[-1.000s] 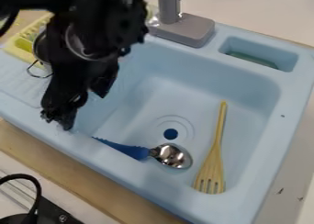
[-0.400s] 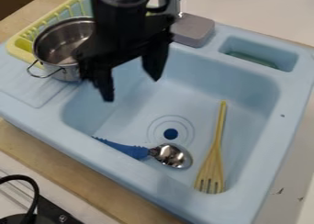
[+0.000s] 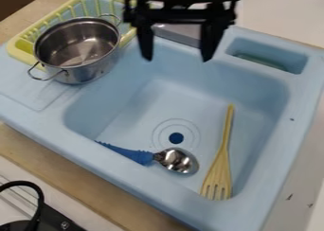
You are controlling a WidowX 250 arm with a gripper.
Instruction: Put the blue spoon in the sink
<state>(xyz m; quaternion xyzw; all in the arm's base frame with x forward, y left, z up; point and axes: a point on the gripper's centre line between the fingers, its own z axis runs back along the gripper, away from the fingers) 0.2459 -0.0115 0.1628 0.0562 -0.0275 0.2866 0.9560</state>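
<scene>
Seeing a yellow dish rack [image 3: 18, 49] at the upper left corner of the sink [image 3: 130, 187], and a steel pot [image 3: 88, 70] overlapping it in this view. Finding the blue spoon [image 3: 140, 156] already in the sink, lying near its lower edge, with the blue handle pointing left and the metal bowl to the right. Holding the claw [image 3: 177, 60] wide open over the top edge, fingertips down, gripping nothing. Seeing a yellow slotted spatula [image 3: 220, 167] farther right, lying handle up, tines toward the lower edge.
</scene>
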